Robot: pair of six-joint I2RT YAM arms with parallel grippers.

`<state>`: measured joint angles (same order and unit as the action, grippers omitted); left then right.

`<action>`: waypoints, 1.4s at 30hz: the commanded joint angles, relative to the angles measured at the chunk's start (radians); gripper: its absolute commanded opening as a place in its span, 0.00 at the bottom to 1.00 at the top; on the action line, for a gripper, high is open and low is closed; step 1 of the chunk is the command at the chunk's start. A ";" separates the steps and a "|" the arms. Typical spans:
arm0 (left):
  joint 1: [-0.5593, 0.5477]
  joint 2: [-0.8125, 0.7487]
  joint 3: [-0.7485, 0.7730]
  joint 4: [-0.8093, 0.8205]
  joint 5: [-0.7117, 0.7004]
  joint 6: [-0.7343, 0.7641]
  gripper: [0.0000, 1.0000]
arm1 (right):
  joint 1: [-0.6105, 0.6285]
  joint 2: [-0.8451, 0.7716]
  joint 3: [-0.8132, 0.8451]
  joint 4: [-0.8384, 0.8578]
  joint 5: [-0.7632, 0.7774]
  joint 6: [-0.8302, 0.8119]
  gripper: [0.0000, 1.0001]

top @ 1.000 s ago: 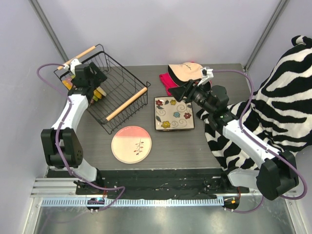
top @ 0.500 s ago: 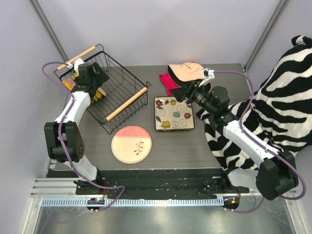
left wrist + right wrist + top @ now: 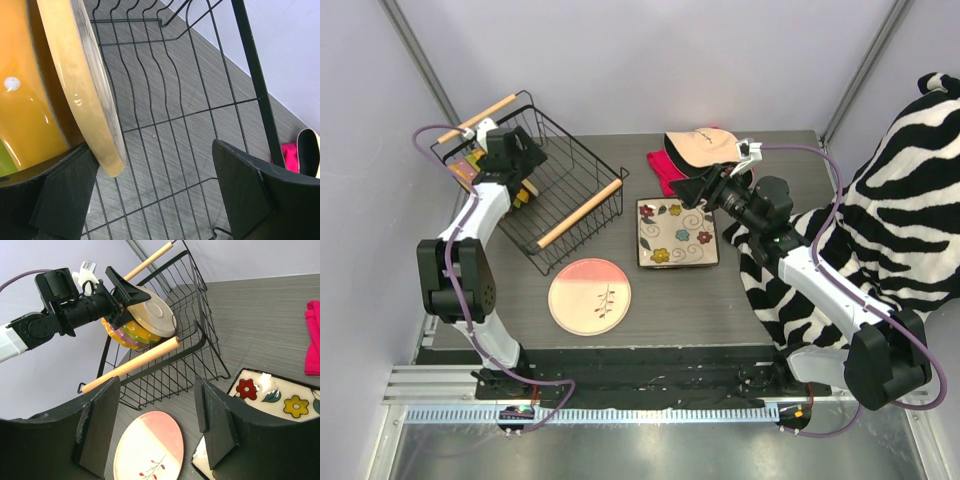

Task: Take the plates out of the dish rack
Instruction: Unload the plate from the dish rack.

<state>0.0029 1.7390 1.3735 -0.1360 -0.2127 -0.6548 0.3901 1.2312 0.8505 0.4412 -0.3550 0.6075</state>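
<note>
While the left gripper [image 3: 157, 182] is straddling the rim of the cream-yellow plate [image 3: 85, 85] inside the dish rack [image 3: 580, 213], jaws wide apart, the right gripper [image 3: 157, 415] is hovering empty, jaws parted.

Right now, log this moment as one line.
left gripper: open, at cream-yellow plate in dish rack | right gripper: open, empty | on table: pink plate, square plate
</note>
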 commanded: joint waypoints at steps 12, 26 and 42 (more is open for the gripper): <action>0.039 0.094 0.102 0.010 -0.148 -0.006 0.90 | -0.011 0.004 0.002 0.059 -0.012 0.000 0.69; 0.040 0.143 0.153 -0.001 -0.298 0.050 0.73 | -0.014 0.013 0.005 0.054 -0.010 -0.008 0.68; 0.043 0.133 0.157 0.007 -0.301 0.081 0.25 | -0.020 0.019 0.005 0.041 -0.007 -0.015 0.68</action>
<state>0.0269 1.8935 1.5204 -0.1505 -0.4572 -0.5999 0.3752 1.2465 0.8467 0.4404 -0.3618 0.6048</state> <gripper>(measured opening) 0.290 0.684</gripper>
